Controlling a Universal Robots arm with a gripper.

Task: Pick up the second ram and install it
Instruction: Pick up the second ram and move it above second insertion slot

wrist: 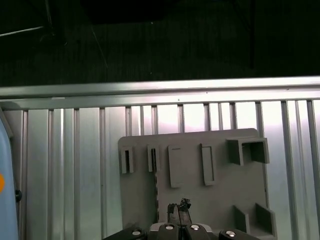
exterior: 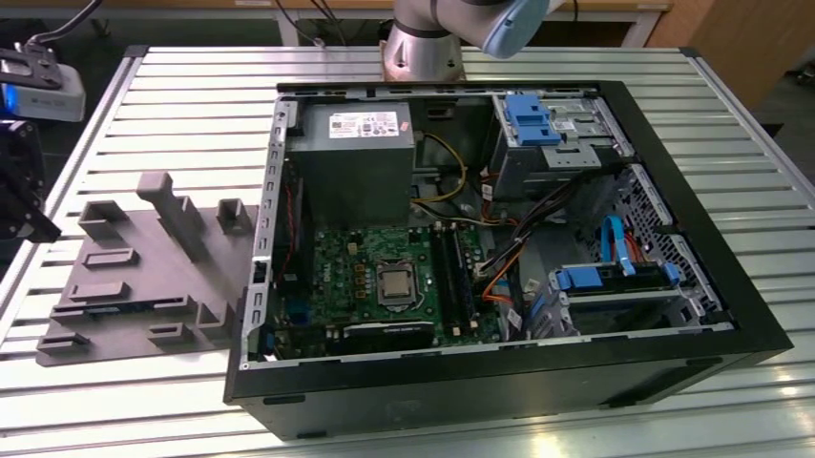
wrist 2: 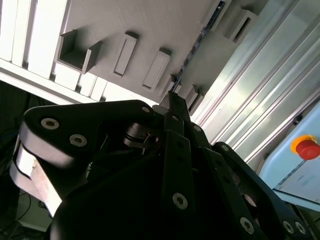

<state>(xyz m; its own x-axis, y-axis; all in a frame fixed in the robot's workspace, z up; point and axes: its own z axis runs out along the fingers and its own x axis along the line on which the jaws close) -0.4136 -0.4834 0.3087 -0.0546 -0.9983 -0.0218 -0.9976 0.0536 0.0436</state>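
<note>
We are working pick-up: gripper (wrist: 179,212) hanging over grey tray (wrist: 215,210), near second ram (wrist: 156,195) seated there; fingers shut. Grasp calling for alignment with thin edge.

Grey tray (exterior: 128,277), blue-green second ram (exterior: 128,307), green motherboard (exterior: 334,272), black case (exterior: 510,382).

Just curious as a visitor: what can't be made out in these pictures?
Ram: edge-on in the first wrist view, a thin dark strip on the tray; its chips are hidden.
Tray: second wrist view, cut off by the top edge.
Board slots: exterior view, too small to tell what sits in them.
Arm: cut off by the exterior view's top edge.
</note>
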